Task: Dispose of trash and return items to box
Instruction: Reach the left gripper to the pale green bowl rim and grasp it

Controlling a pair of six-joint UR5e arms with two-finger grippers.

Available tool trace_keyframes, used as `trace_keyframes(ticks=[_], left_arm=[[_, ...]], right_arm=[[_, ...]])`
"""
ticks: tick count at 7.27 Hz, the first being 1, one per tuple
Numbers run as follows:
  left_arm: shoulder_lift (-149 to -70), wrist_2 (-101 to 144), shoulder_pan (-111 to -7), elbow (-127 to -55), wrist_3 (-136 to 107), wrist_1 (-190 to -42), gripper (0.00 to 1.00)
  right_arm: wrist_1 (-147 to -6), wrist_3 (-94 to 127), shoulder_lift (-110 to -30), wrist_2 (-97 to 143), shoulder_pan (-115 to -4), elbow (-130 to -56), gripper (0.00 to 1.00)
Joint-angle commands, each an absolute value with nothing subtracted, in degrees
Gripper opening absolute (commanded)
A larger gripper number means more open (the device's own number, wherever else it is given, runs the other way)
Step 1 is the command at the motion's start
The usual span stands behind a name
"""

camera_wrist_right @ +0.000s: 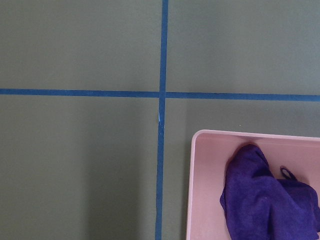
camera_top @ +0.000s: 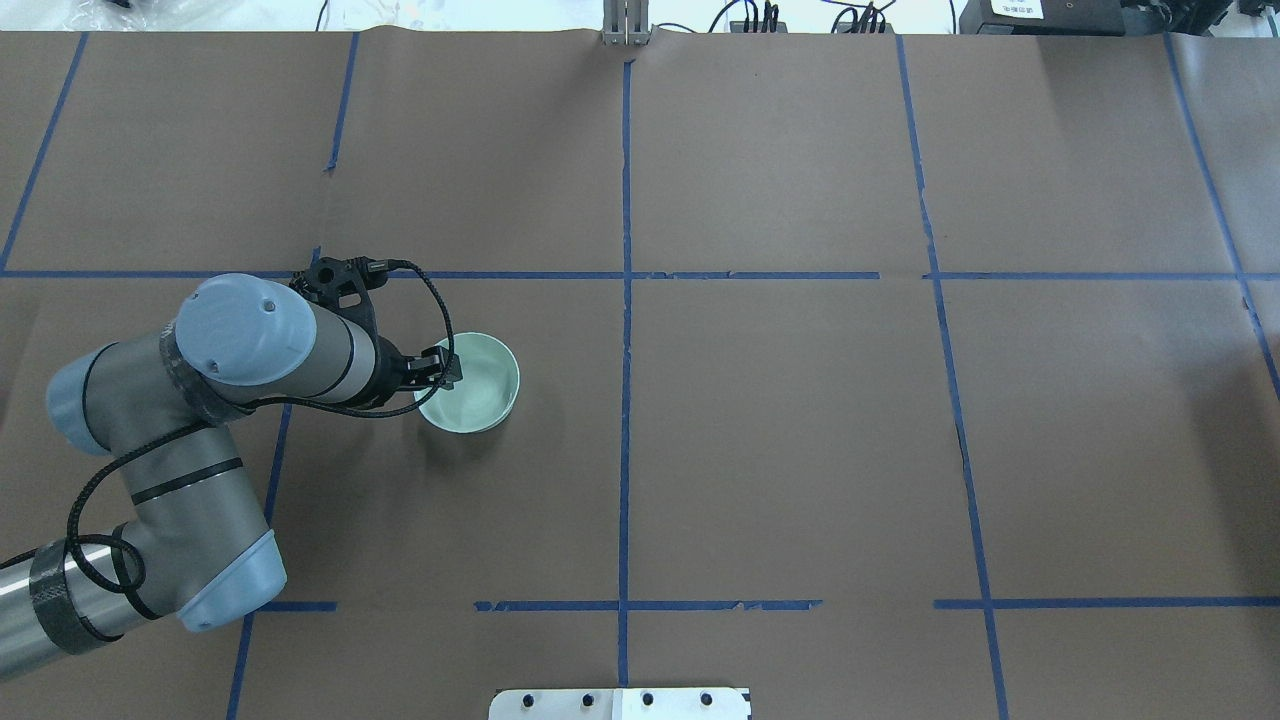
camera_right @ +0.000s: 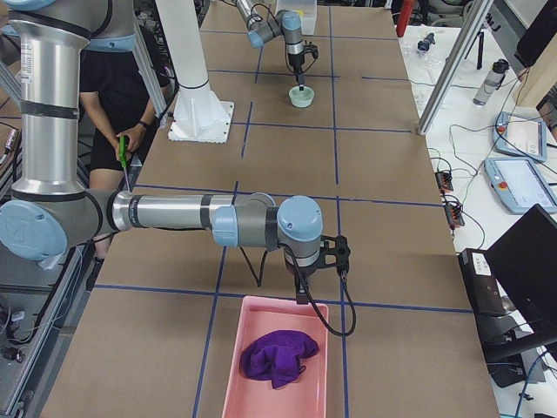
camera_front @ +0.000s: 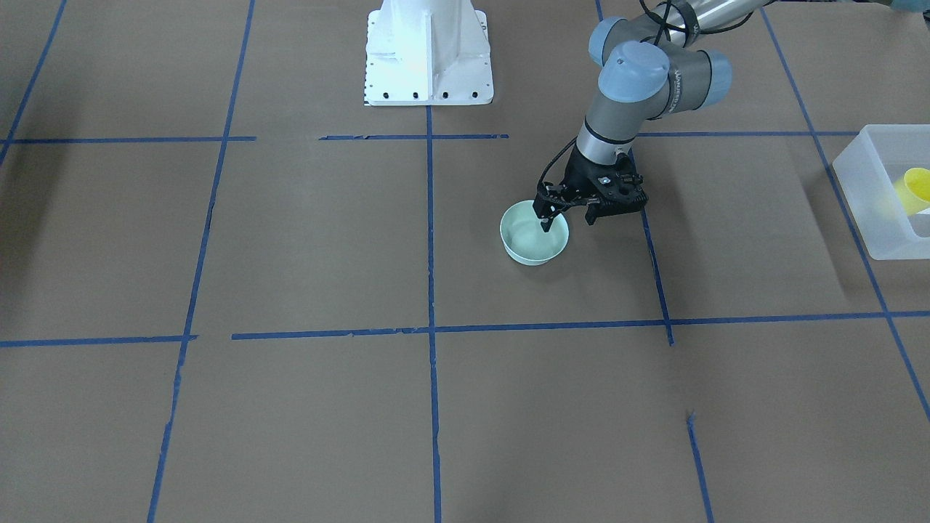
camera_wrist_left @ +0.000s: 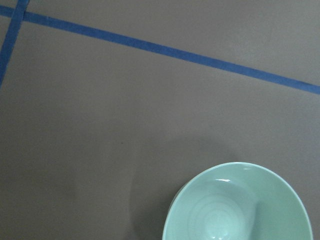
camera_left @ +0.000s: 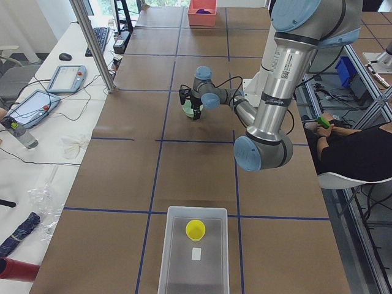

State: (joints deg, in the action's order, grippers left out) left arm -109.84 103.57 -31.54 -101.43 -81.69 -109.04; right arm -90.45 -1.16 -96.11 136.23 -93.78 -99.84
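Yellow cup (camera_left: 195, 229) is inside the box (camera_left: 211, 272), at the end of the surface (camera_top: 780, 450) on the robot's left. Well apart from it, a pale green bowl (camera_front: 527, 243) stands upright. The left end effector (camera_front: 570, 216) is at the bowl's rim with its fingers apart, one inside the bowl and one outside. The right end effector (camera_right: 302, 296) hangs high above the table beside a pink tray (camera_right: 261, 313) that holds a purple cloth (camera_right: 277, 357). Its fingers are apart.

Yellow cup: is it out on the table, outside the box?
No, the exterior left view shows the yellow cup lying inside the box.
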Motion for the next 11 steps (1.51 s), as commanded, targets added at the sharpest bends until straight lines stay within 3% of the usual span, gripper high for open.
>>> trace_keyframes(ticks=[1,2,3,4,5,8,11], left_arm=[[-109.95,103.62,-31.46,-100.11,-81.65,-109.16,0.62],[-110.13,103.54,-31.38,-100.02,-81.65,-109.07,0.52],[-110.74,103.62,-31.38,-99.85,-81.65,-109.07,0.34],[-111.26,103.71,-31.38,-99.93,-81.65,-109.07,0.08],[-111.53,103.97,-31.38,-100.02,-81.65,-109.07,0.00],[-110.84,106.76,-33.12,-106.92,-80.95,-104.80,0.00],[-110.57,109.34,-42.17,-111.44,-74.30,-97.48,0.00]], right_arm=[[-90.44,-0.79,-96.06,137.19,-93.34,-100.54,1.00],[-90.53,-0.79,-96.06,137.46,-93.34,-101.16,1.00],[-90.53,-0.79,-96.06,137.55,-93.34,-101.68,1.00],[-90.53,-0.79,-96.06,137.55,-93.25,-101.69,1.00],[-90.61,-0.79,-96.06,137.55,-93.25,-101.69,1.00],[-90.53,-0.70,-96.06,137.46,-93.08,-101.69,1.00],[-90.53,-0.70,-96.24,137.11,-92.47,-98.55,1.00]])
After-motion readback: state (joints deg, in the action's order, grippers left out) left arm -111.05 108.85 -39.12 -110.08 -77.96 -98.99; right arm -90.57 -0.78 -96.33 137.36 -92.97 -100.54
